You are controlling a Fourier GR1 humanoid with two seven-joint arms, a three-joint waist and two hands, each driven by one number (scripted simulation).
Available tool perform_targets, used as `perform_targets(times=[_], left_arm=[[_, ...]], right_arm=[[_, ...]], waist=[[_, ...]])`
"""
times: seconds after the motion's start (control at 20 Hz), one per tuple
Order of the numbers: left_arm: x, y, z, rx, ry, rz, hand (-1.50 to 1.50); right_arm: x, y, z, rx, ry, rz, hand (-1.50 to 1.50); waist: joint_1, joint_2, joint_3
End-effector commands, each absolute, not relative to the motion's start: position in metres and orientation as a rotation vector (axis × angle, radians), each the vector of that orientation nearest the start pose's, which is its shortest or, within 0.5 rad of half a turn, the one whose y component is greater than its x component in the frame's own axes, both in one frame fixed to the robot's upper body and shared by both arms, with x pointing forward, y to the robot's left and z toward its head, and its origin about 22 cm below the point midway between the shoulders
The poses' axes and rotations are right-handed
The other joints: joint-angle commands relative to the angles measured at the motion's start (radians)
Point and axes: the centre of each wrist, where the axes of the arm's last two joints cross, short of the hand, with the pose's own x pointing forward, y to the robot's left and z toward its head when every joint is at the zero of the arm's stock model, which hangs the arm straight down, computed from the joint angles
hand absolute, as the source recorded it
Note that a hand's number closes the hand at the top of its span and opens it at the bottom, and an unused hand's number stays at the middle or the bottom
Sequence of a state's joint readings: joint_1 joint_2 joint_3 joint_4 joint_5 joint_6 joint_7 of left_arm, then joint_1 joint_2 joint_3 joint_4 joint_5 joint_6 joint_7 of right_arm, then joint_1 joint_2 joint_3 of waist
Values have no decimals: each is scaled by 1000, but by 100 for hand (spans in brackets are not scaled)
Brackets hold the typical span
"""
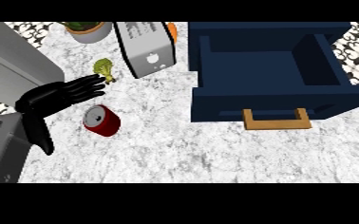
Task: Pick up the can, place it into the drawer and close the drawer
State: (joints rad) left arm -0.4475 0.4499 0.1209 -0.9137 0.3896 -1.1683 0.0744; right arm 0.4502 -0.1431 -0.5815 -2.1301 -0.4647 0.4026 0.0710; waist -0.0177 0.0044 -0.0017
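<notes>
A dark red can point(102, 120) with a grey lid stands upright on the marble counter at the left. My left hand point(57, 97) hovers just above and left of it, fingers stretched out straight toward the right, thumb pointing down along the can's left side, not touching it. The navy drawer point(203, 71) stands pulled open at the right, its inside bare, with a wooden handle point(277, 122) on its front. My right hand shows nowhere.
A silver toaster point(146, 47) stands at the back centre, a small broccoli floret point(104, 69) near my fingertips, a potted plant point(88, 29) at the back left and an orange thing point(172, 32) behind the toaster.
</notes>
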Motion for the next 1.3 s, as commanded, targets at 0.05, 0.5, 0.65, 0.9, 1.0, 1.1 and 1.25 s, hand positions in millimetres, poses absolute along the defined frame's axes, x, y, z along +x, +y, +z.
perform_targets(times=[0.05, 0.5, 0.65, 0.9, 1.0, 1.1, 1.25], left_arm=[[340, 376, 14, -823, -1270, -697, -150], [336, 368, -13, -746, -1257, -684, -150], [332, 370, -23, -758, -1228, -674, -150], [325, 381, -33, -756, -1200, -635, -150], [324, 372, -39, -759, -1208, -660, -150], [318, 357, -56, -756, -1188, -657, -150], [326, 358, -52, -758, -1177, -655, -150]], right_arm=[[83, -385, 101, -171, -1774, -105, -150], [87, -385, 103, -156, -1782, -70, -150], [81, -380, 107, -172, -1795, -77, -150], [74, -377, 110, -155, -1795, -75, -150], [93, -385, 96, -173, -1784, -80, -150], [86, -384, 96, -173, -1787, -86, -150], [83, -383, 116, -163, -1785, -61, -150]], waist=[[-10, 4, -1], [-22, 9, -3], [-26, 8, -3], [-30, 9, -4], [-16, 12, -3], [-22, 11, -3], [-23, 8, -3]])
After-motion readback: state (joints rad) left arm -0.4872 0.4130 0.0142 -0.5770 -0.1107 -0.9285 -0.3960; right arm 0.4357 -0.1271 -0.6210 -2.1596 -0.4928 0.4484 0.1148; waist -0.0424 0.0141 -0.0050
